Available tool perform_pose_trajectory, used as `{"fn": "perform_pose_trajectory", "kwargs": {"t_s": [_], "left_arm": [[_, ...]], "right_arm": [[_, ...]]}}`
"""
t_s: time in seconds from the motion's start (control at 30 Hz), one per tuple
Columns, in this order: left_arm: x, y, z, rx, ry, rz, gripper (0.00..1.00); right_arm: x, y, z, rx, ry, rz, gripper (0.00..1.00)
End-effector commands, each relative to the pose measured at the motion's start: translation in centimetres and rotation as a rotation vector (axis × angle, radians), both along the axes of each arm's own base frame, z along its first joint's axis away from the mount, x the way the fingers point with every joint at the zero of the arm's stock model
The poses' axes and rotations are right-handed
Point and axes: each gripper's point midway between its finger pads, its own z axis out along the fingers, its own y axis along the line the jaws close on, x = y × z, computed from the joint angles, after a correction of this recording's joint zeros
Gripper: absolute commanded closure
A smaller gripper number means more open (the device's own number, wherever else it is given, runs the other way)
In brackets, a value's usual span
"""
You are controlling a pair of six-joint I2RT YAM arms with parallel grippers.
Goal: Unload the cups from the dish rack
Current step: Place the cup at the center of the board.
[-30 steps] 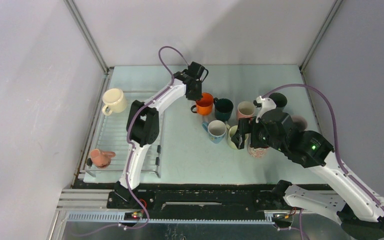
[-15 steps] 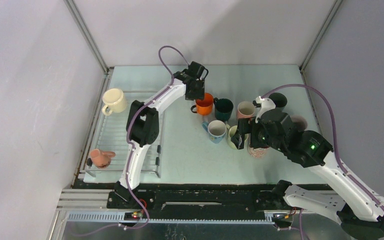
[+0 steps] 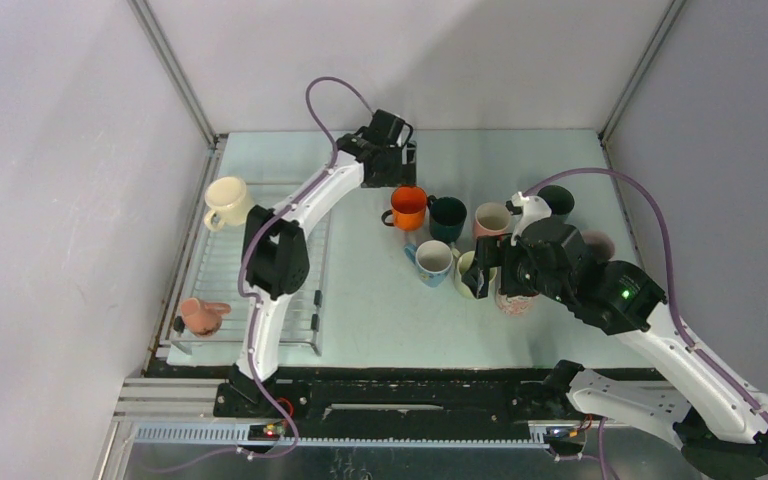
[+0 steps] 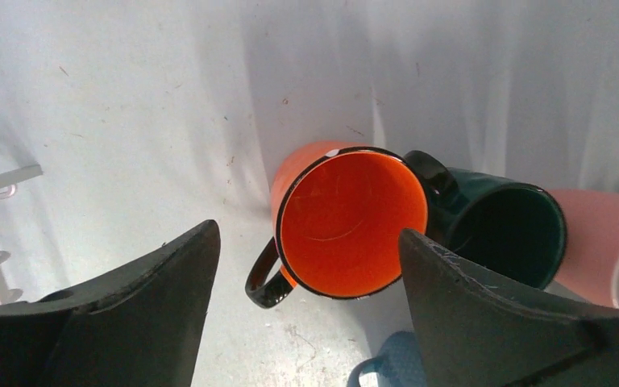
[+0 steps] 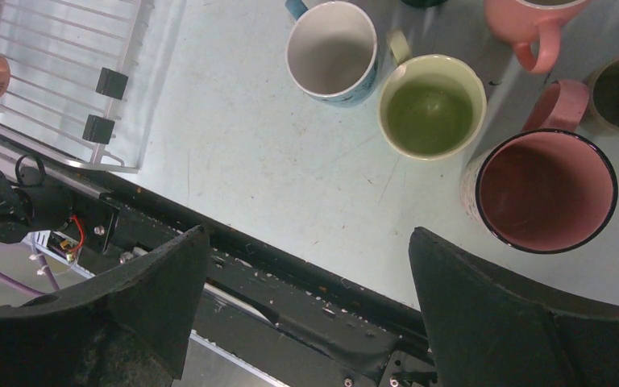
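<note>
On the dish rack (image 3: 225, 265) at the left, a cream cup (image 3: 228, 202) stands at the far end and a pinkish cup (image 3: 202, 315) lies at the near end. An orange cup (image 3: 409, 207) stands upright on the table beside a dark teal cup (image 3: 448, 217). My left gripper (image 3: 397, 165) hovers open just behind and above it; the left wrist view shows the orange cup (image 4: 351, 222) free between the spread fingers. My right gripper (image 3: 485, 275) hangs open and empty over the pale green cup (image 5: 432, 106) and a pink cup (image 5: 546, 192).
More cups crowd the table's middle right: a light blue one (image 3: 433, 262), a pink one (image 3: 491, 219), a dark one (image 3: 557, 200) at the back. The table's black front edge (image 5: 306, 266) lies under the right gripper. Grey walls close in both sides.
My left gripper has opened, let go of the orange cup and drawn up and back from it. The cup stays upright on the table. The right arm has not moved.
</note>
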Motion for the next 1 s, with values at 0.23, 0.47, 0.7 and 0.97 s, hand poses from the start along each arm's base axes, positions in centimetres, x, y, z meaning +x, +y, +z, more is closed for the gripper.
{"fn": "perform_pose_trajectory", "kwargs": {"t_s": [0.23,0.47,0.7,0.97], "left_arm": [[-1.1,0.9,14.8,-0.115,-0.268,-0.005,0.00],[-3.9,4.6,16.6,-0.079,-0.293,0.094,0.00],[-8.4,10.6,15.3,-0.010,-0.270,0.277,0.00],[-14.3,18.4,11.9,0.031,-0.219,0.500,0.00]], "right_arm": [[0.6,0.4,0.7,0.036,-0.024,-0.006,0.00],[0.8,1.0,0.7,0.043,-0.024,0.011,0.00],[1.1,1.6,0.7,0.047,-0.025,0.028,0.00],[1.4,2.4,-0.4,0.053,-0.012,0.064,0.00]]}}
